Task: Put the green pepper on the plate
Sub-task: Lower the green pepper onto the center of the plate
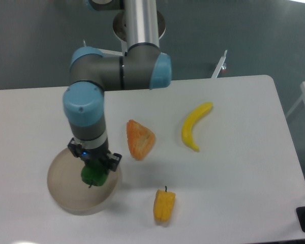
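The green pepper (93, 175) is small, glossy and dark green. It hangs over the round beige plate (66, 190) at the table's front left. My gripper (94, 163) points straight down above the plate's right half and is shut on the pepper's top. I cannot tell whether the pepper touches the plate's surface. The gripper's body hides the pepper's upper part.
A yellow pepper (163, 205) lies right of the plate near the front edge. An orange wedge-shaped food item (139, 139) lies at mid-table, and a banana (195, 125) further right. The arm's elbow (119, 71) looms over the back left.
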You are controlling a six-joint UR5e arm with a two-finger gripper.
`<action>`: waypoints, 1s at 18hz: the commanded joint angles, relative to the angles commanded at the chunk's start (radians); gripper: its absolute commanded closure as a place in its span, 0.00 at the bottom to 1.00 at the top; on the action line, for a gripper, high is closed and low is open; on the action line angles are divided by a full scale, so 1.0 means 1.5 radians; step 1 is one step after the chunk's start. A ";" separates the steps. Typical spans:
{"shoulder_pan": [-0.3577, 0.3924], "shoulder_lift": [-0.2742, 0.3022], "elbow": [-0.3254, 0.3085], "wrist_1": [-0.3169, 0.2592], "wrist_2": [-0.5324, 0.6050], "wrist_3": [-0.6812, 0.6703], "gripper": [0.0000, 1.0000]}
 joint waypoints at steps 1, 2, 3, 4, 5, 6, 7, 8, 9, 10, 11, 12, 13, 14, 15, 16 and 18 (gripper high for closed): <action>-0.001 0.001 -0.020 0.032 0.000 -0.011 0.73; -0.004 0.002 -0.045 0.069 0.001 -0.017 0.73; -0.007 0.005 -0.067 0.105 0.000 -0.017 0.73; -0.010 0.008 -0.087 0.130 0.001 -0.016 0.73; -0.013 0.008 -0.100 0.145 0.001 -0.015 0.73; -0.014 0.009 -0.109 0.157 0.001 -0.015 0.73; -0.015 0.009 -0.115 0.167 0.000 -0.014 0.73; -0.015 0.009 -0.120 0.173 0.001 -0.008 0.73; -0.015 0.008 -0.121 0.175 0.000 0.001 0.73; -0.016 0.006 -0.121 0.176 0.001 0.021 0.73; -0.017 0.006 -0.122 0.176 0.002 0.035 0.73; -0.018 0.006 -0.122 0.176 0.002 0.040 0.73; -0.018 0.006 -0.122 0.176 0.002 0.042 0.73; -0.018 0.006 -0.124 0.177 0.002 0.045 0.73; -0.018 0.005 -0.126 0.177 0.002 0.054 0.73; -0.018 0.004 -0.127 0.177 0.002 0.072 0.73; -0.018 0.003 -0.132 0.177 0.002 0.111 0.73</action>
